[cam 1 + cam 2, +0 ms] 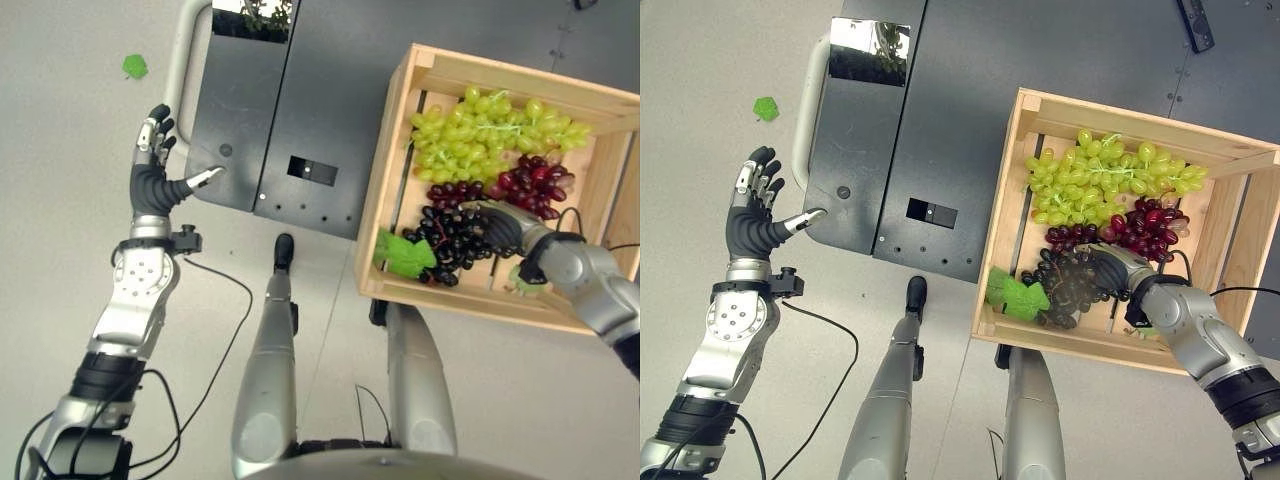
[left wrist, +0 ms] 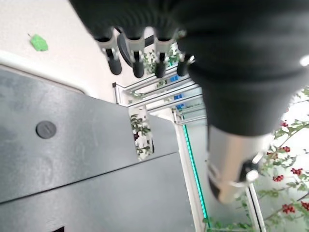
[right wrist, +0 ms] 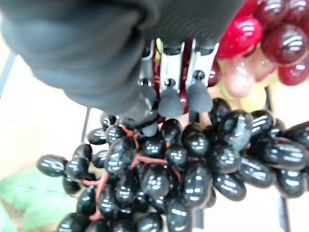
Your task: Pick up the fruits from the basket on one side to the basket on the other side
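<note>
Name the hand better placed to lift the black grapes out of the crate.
Right. The right hand is already inside the wooden crate, fingers on the black grapes. The left hand hangs open over the floor beside the dark cabinet.

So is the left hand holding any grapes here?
No: the left hand is spread open over the grey floor beside the dark metal cabinet, well apart from the wooden crate of grapes.

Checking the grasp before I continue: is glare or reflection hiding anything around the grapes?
Right wrist view: small highlights on the black grapes, outlines readable under the right hand. Right eye view: the mirror-like strip on the dark cabinet reflects brightly, away from the crate.
</note>
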You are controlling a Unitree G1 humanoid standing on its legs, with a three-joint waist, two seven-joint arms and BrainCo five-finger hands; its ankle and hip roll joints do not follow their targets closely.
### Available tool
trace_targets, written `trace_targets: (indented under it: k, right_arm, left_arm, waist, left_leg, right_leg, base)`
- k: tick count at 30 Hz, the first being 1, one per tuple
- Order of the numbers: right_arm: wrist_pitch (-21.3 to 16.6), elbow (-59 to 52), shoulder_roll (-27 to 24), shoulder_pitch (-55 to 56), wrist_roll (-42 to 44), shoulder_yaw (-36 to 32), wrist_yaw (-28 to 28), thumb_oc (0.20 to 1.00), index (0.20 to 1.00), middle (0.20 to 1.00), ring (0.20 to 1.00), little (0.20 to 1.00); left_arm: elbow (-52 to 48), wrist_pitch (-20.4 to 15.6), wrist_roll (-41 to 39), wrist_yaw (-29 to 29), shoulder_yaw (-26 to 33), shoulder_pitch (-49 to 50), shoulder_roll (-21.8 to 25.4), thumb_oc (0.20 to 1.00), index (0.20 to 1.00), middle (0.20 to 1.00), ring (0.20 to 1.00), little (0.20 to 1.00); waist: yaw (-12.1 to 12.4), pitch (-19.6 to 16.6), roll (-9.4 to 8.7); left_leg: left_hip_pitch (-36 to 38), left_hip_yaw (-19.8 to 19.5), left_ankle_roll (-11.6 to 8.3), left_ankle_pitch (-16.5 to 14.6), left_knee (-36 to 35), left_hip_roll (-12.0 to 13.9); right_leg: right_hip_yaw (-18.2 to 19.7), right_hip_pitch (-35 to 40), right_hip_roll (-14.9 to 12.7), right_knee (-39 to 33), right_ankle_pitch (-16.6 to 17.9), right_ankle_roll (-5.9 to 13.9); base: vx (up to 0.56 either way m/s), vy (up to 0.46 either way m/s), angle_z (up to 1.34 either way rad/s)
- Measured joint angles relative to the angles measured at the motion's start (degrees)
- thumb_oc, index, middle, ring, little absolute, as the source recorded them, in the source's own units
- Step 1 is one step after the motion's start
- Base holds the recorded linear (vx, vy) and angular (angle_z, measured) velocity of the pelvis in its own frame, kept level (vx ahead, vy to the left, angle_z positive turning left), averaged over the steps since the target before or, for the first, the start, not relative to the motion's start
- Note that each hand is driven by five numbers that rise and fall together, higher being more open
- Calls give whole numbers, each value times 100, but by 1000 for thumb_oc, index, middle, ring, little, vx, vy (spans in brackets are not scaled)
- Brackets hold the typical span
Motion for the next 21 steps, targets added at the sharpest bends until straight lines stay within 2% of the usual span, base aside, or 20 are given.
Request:
trace_targets:
  k: [2,9,12,15,17,21]
  right_arm:
    - [42,48,-4,-105,390,74,124,200,200,200,200,200]
    - [110,390,-137,-768,2626,928,692,200,200,200,200,200]
    - [113,417,-202,-921,3199,1148,833,200,200,200,200,200]
    - [124,661,-66,-881,4207,1169,953,200,200,200,200,200]
    - [124,668,-57,-814,4510,1184,981,200,200,200,200,200]
    - [156,818,273,-616,5367,1047,980,200,200,200,200,200]
  left_arm:
    - [2,0,0,-51,-1,-5,0,1000,1000,1000,1000,1000]
    - [12,-4,-5,-229,-13,-6,15,1000,1000,1000,1000,1000]
    - [13,-11,-6,-316,-49,-22,28,1000,1000,1000,1000,1000]
    - [14,-30,-29,-333,-150,-29,37,1000,1000,1000,1000,1000]
    - [15,-36,-71,-334,-190,-28,55,1000,1000,1000,1000,1000]
    - [58,-46,-74,-327,-220,-26,60,1000,1000,1000,1000,1000]
  waist:
    - [-6,0,0]
    - [35,0,0]
    - [91,0,0]
    - [167,0,1]
    - [169,0,1]
    - [176,1,1]
  left_leg:
    - [0,-3,-7,4,0,8]
    - [2,-21,-24,18,-6,24]
    - [4,-28,-30,23,-15,24]
    - [8,-63,-38,44,-33,24]
    - [8,-68,-38,65,-55,16]
    - [97,-82,-36,102,-105,8]
  right_leg:
    - [-2,1,1,1,0,0]
    - [-17,5,9,7,0,-1]
    - [-23,6,8,7,0,-1]
    - [-41,29,6,3,-7,-8]
    - [-41,34,-3,3,-9,-7]
    - [-45,121,-6,2,-12,-3]
  base:
    - [0,0,0]
    - [0,0,0]
    - [0,0,0]
    - [6,-1,5]
    - [8,0,9]
    - [4,3,3]
